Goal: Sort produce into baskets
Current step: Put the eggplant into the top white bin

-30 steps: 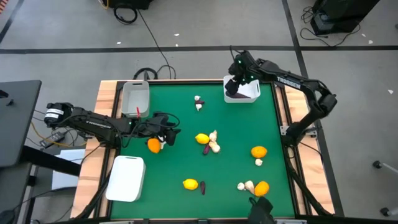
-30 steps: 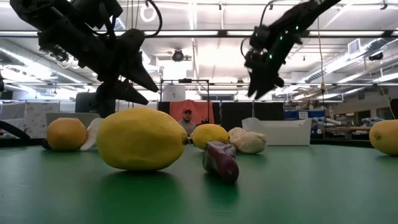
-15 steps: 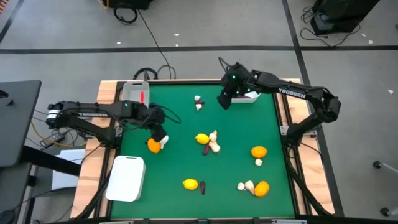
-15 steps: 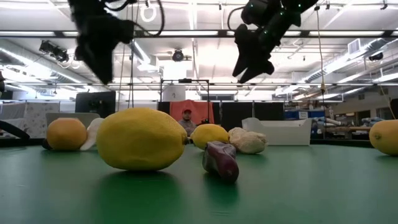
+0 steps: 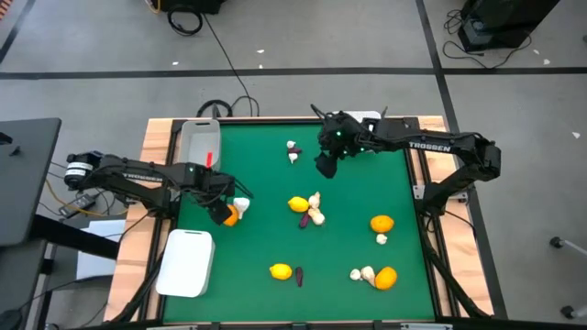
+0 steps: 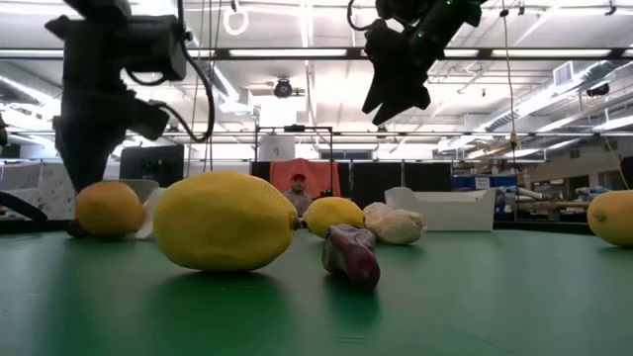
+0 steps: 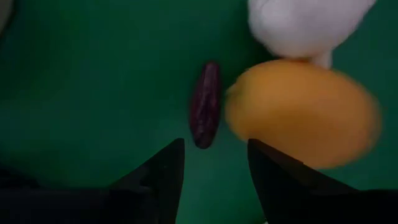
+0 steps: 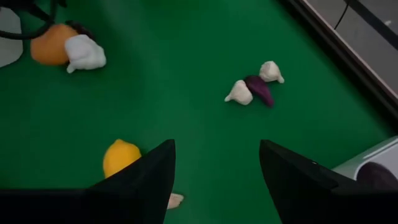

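Note:
My left gripper (image 5: 220,210) is open and points down at the table's left, just above a small dark purple eggplant piece (image 7: 205,104). An orange fruit (image 7: 301,112) and a garlic bulb (image 7: 305,25) lie right beside that piece. My right gripper (image 5: 325,166) is open and empty, raised above the far middle of the mat. Below it lie two garlic bulbs with a purple piece (image 8: 255,90). A greyish basket (image 5: 200,145) stands at the far left. One white basket (image 5: 371,117) stands at the far right and another (image 5: 185,263) at the near left.
More produce lies on the green mat: a lemon (image 5: 298,203) with garlic and a purple piece at the centre, an orange (image 5: 382,223) at the right, and a lemon (image 5: 281,270) and an orange (image 5: 386,277) near the front edge. A person shows far behind the table.
My left gripper has turned to point down and has come down beside the orange at the table's left. My right gripper has left the white basket at the far right and gone toward the table's left, over the far middle of the mat.

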{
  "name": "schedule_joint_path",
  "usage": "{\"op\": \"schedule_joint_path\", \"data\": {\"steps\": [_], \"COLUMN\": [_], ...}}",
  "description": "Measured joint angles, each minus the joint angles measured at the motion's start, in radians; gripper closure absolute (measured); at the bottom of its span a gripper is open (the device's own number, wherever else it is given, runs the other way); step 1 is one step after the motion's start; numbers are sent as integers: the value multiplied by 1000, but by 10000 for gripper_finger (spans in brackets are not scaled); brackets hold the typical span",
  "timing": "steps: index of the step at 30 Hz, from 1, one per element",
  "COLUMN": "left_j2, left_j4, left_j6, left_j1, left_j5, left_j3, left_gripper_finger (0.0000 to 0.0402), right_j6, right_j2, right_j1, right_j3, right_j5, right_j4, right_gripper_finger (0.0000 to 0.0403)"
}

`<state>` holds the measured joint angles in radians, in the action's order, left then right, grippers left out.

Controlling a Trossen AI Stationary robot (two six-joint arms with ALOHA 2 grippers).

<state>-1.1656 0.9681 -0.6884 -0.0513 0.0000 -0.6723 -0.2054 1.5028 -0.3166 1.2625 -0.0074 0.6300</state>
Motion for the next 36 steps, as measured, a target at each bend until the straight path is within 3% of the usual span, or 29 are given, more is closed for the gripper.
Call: {"op": "schedule_joint_path", "data": {"steps": [14, 23, 25, 29, 36], "left_j2": [0, 0, 1, 5, 19], "left_j4": [-176, -268, -261, -250, -155], "left_j6": [-4, -37, -49, -49, 30], "left_j1": [2, 0, 0, 1, 1], "left_j5": [28, 20, 21, 32, 20], "left_j3": [145, 188, 182, 143, -25], "left_gripper_finger": [227, 325, 350, 374, 347], "right_j6": [-28, -55, -55, -33, -63], "right_j2": [0, 0, 0, 0, 0], "right_j1": [51, 53, 54, 55, 65], "right_j3": [0, 0, 0, 0, 0], "right_j5": [34, 34, 30, -77, -137], "right_j4": [4, -2, -2, -17, -102], "right_gripper_finger": [161, 175, 183, 195, 197]}}
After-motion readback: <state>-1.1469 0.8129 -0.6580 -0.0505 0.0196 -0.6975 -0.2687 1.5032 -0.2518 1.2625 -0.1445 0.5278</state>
